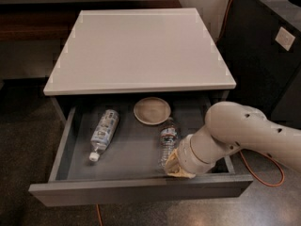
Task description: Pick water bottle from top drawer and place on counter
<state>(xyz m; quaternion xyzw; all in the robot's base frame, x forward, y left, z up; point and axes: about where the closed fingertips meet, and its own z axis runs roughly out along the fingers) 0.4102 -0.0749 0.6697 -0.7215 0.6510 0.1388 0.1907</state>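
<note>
Dim room, overhead light brightest on white counter (141,46), its overhang shadowing the top drawer (141,193), gripper (178,166) in that shade, front right.

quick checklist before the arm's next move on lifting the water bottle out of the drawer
1. Top drawer pulled open: ok.
2. Claw down inside the drawer's right front corner, at the near end of the water bottle: ok.
3. Right target: the claw is at the clear bottle, not the labelled bottle on the left: ok.
4. Firm hold on the water bottle: cannot tell, the wrist hides the contact.
5. Dish at the back sits apart from the claw: ok.
6. Counter shows bare space for the bottle: ok.
</note>
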